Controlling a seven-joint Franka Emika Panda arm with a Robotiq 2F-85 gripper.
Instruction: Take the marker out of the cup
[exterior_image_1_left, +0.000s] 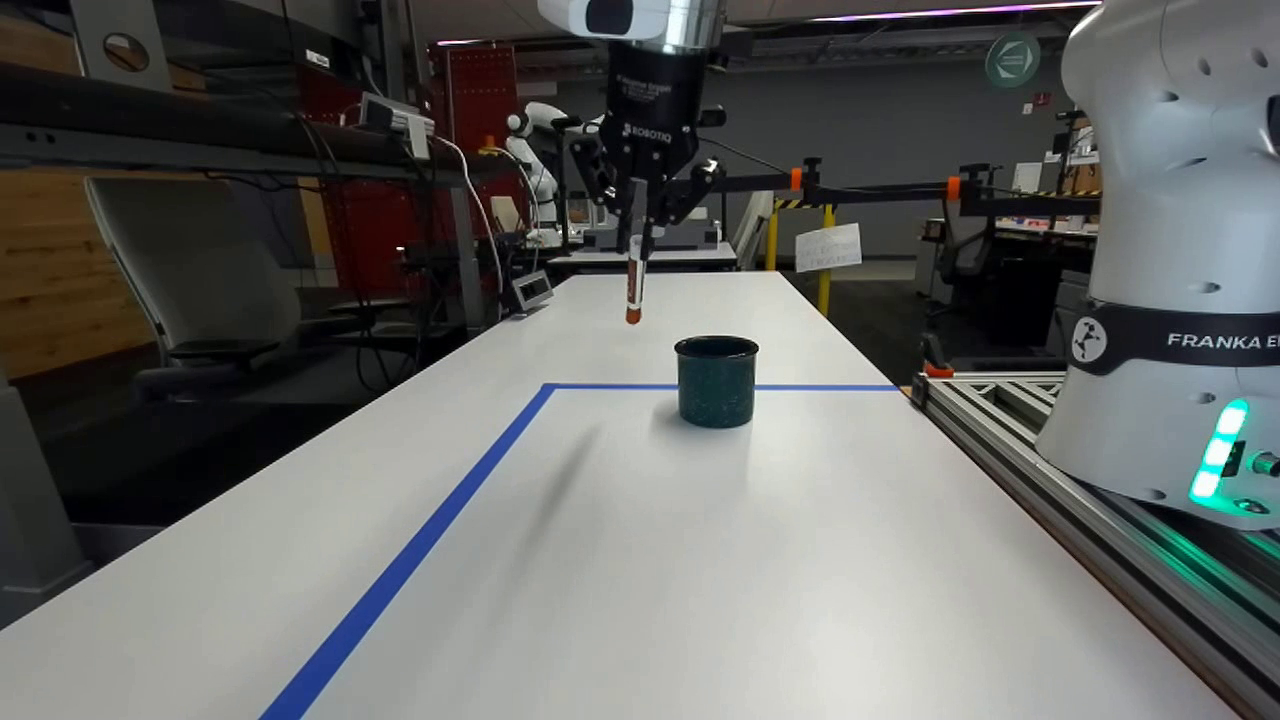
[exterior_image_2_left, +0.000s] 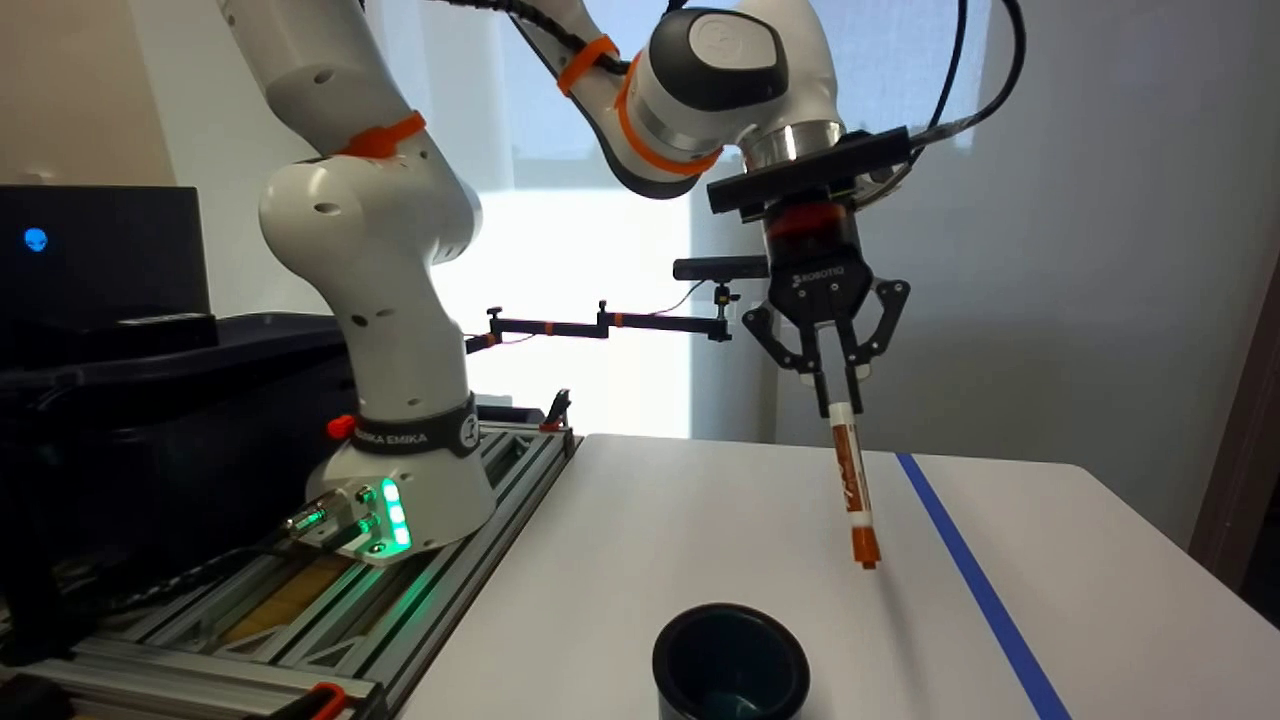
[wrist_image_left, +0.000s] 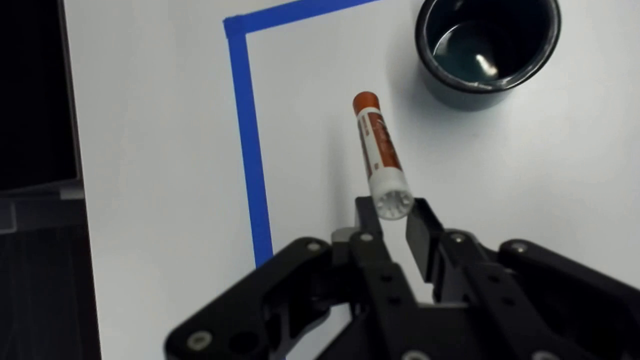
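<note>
The marker (exterior_image_1_left: 635, 285) is a thin stick with a white and reddish-brown body and an orange-brown end pointing down. It also shows in an exterior view (exterior_image_2_left: 851, 475) and in the wrist view (wrist_image_left: 381, 142). My gripper (exterior_image_2_left: 840, 408) is shut on its white upper end, and it hangs slightly tilted above the table, beside the cup and apart from it. The fingertips grip it in the wrist view (wrist_image_left: 392, 207). The dark teal cup (exterior_image_1_left: 716, 392) stands upright on the table. Its open top shows in an exterior view (exterior_image_2_left: 731, 610) and in the wrist view (wrist_image_left: 462, 95), with nothing visible inside.
Blue tape (exterior_image_1_left: 440, 535) marks lines on the white table (exterior_image_1_left: 850, 560). The robot's base (exterior_image_1_left: 1180, 400) stands on a metal rail frame along one table edge. A small grey device (exterior_image_1_left: 531, 290) sits at the opposite edge, farther back.
</note>
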